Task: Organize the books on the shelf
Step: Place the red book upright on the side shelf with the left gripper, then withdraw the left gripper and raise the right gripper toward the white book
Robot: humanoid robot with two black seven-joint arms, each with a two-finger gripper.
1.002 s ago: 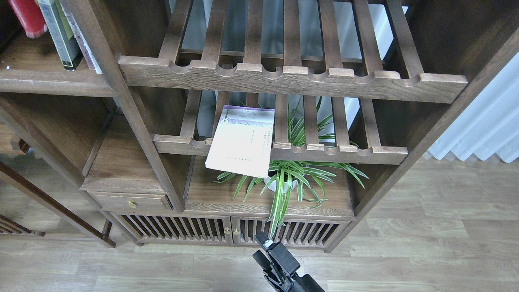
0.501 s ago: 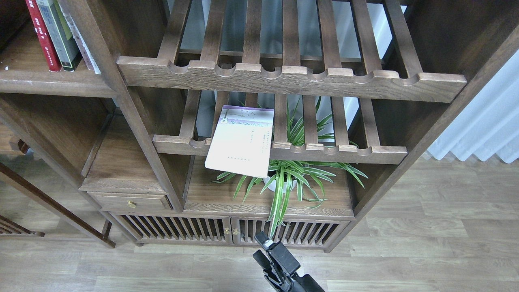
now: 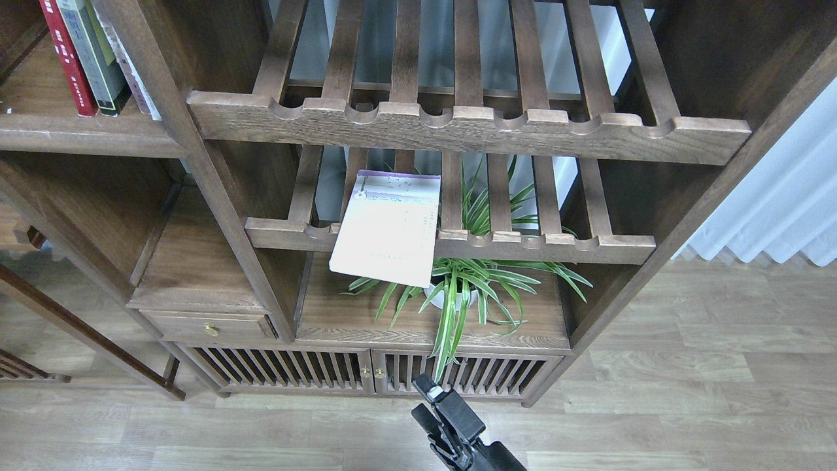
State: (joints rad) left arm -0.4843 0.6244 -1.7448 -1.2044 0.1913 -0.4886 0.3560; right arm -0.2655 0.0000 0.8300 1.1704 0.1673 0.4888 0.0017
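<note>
A red book stands upright at the top left on the solid dark-brown shelf, with a green-and-grey book right beside it. A pale lavender-white book lies flat on the lower slatted rack, its near end hanging over the notched front rail. My right gripper is at the bottom centre, low in front of the cabinet doors and far from all the books. It is dark and seen from above, and it holds nothing that I can see. My left gripper is out of view.
A thin pale book leans by the post next to the green-and-grey one. A potted spider plant stands under the lower rack. An upper slatted rack juts out above. A small drawer and a white curtain flank the unit.
Two seconds ago the red book was a tilted blur at the top left; now it stands upright against the green-and-grey book. My right gripper has hardly moved.
</note>
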